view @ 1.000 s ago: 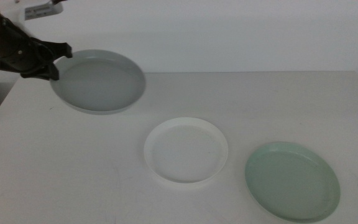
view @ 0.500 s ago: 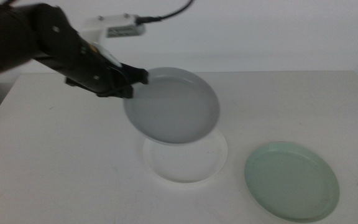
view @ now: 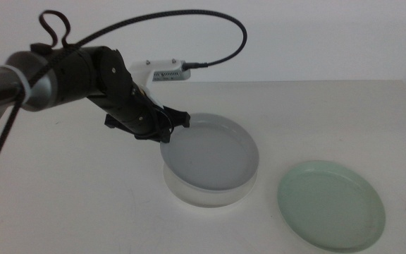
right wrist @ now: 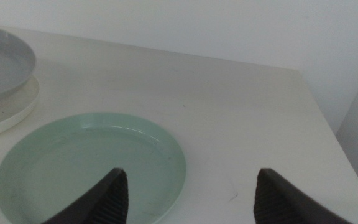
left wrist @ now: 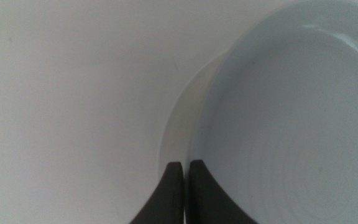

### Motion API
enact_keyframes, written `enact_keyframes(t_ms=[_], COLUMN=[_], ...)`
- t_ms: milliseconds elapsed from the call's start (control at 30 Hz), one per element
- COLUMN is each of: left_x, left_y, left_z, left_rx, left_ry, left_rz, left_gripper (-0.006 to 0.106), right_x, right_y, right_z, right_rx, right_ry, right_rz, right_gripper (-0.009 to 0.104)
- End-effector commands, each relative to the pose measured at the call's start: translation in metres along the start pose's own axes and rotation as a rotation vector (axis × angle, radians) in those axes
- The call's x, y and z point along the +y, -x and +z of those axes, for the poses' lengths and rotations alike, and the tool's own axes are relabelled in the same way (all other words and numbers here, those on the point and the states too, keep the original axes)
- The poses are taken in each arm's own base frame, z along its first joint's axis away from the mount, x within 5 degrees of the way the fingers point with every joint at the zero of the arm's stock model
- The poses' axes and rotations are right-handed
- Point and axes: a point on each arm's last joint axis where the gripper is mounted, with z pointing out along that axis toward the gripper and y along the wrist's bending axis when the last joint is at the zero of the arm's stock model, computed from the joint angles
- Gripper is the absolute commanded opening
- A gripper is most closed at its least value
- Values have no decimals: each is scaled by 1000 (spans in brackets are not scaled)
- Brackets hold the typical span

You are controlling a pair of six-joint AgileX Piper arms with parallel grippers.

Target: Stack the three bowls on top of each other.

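Observation:
My left gripper (view: pixel 166 125) is shut on the far-left rim of the grey-blue bowl (view: pixel 210 152), holding it slightly tilted right over the white bowl (view: pixel 183 189). Only the white bowl's front rim shows beneath it, and I cannot tell whether the two touch. In the left wrist view the jaws of the left gripper (left wrist: pixel 184 183) pinch the grey-blue bowl (left wrist: pixel 278 124) at its rim, with the white bowl (left wrist: pixel 180 121) peeking out beside it. The mint green bowl (view: pixel 331 204) lies alone at the front right. My right gripper (right wrist: pixel 190 177) is held part open on the near side of the green bowl (right wrist: pixel 86 168), holding nothing.
The left arm reaches in from the left, with a black cable (view: pixel 210 28) looping above it. The white table (view: pixel 76 204) ends at a right edge (right wrist: pixel 319 109) near the green bowl. A pale wall stands behind.
The left gripper carried the grey-blue bowl from the table's back left to the centre and lowered it over the white bowl. The green bowl has not moved.

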Motion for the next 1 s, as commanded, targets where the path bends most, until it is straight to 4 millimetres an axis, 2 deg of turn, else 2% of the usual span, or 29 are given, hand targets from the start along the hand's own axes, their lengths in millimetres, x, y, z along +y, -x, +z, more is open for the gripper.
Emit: enact_keyframes(t_ms=[0, 167, 233, 300, 367, 567, 600, 633, 733, 967], left_x=[-9, -6, -5, -4, -4, -6, -7, -9, -16, -16], left_y=[13, 10, 9, 8, 8, 12, 13, 14, 16, 7], left_z=[-16, -3, 2, 4, 4, -6, -12, -19, -48, -141], left_rx=[-101, -69, -59, -54, -52, -81, -94, -106, -142, -210], left_ry=[-31, -23, -20, -18, -18, -22, -24, -28, -54, -83], left_rz=[-18, -23, -25, -24, -22, 40, 67, 95, 190, 301], left_gripper=[0, 0, 4, 13, 27, 92, 101, 105, 105, 105], right_x=[-3, -3, -3, -3, -3, -3, -3, -3, -3, -3], right_y=[9, 9, 9, 9, 9, 9, 9, 9, 9, 9], right_z=[-3, -3, -3, -3, -3, -3, -3, -3, -3, -3], right_rx=[-96, -96, -96, -96, -96, -96, -96, -96, -96, -96], right_ry=[-39, -39, -39, -39, -39, -39, -39, -39, -39, -39], right_rz=[-13, -13, -13, -13, -13, -13, -13, -13, -13, -13], right_gripper=[52, 52, 52, 52, 52, 52, 52, 52, 52, 52])
